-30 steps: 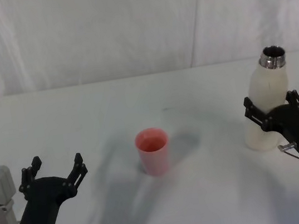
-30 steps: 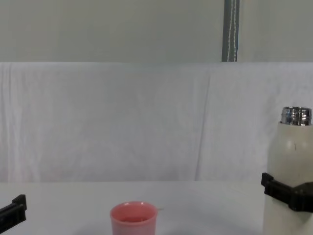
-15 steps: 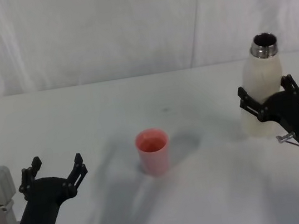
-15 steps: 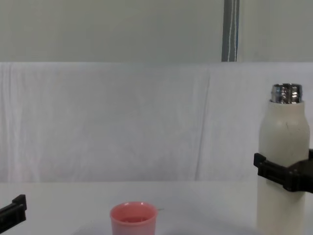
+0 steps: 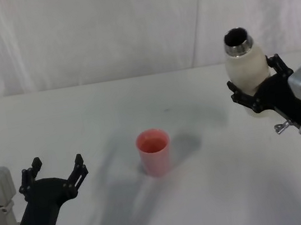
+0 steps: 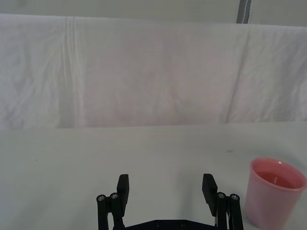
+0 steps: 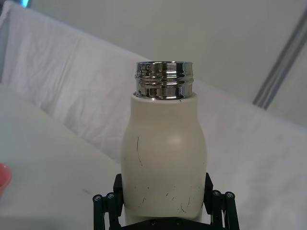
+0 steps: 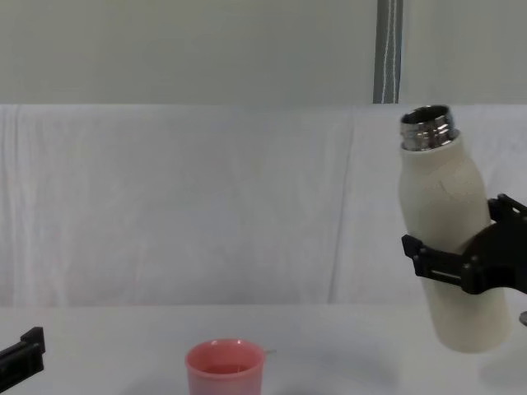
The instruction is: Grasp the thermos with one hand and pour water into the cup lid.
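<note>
My right gripper [image 5: 259,88] is shut on the cream-white thermos [image 5: 243,64], which hangs above the table on the right, tilted slightly left. Its steel neck [image 8: 427,128] is uncapped and points up and toward the centre. In the right wrist view the thermos [image 7: 163,158] sits between the black fingers [image 7: 103,207]. The pink cup lid [image 5: 155,152] stands upright at the table's middle, well left of and below the thermos; the chest view shows the cup lid [image 8: 225,369] at the bottom. My left gripper [image 5: 53,173] rests open at the lower left, nothing in it, the cup lid [image 6: 275,197] off to its side.
A white cloth hangs as a backdrop behind the table. A grey pole [image 8: 388,51] stands behind the backdrop. Bare table lies between the cup lid and both grippers.
My right gripper has lifted the thermos off the table and carried it left toward the centre, tilting its neck leftward. The left gripper and the cup lid have not moved.
</note>
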Controlling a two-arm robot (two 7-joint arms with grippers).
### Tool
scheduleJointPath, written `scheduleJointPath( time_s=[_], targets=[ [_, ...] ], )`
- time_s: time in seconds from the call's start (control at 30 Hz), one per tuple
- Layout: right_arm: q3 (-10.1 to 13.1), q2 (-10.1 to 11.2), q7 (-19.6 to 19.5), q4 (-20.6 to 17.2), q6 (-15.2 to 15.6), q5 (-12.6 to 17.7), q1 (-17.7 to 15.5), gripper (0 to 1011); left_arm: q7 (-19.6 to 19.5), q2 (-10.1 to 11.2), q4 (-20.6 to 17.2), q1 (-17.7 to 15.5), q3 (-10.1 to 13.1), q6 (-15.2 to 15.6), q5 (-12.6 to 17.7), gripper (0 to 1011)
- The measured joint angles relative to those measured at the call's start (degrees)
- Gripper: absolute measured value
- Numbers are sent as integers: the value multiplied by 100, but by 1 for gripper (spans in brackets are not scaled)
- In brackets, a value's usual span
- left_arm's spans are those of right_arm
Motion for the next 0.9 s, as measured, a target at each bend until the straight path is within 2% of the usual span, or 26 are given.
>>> scheduleJointPath(
  time_s=[0.53, 0.9],
  targets=[
    [-585, 214, -157, 92, -108, -1192, 434, 958, 0, 0, 0, 0, 0, 0, 0, 1001],
    [-937, 279, -224, 174, 162, -1778, 624, 958, 0, 0, 0, 0, 0, 0, 0, 1001]
  ],
)
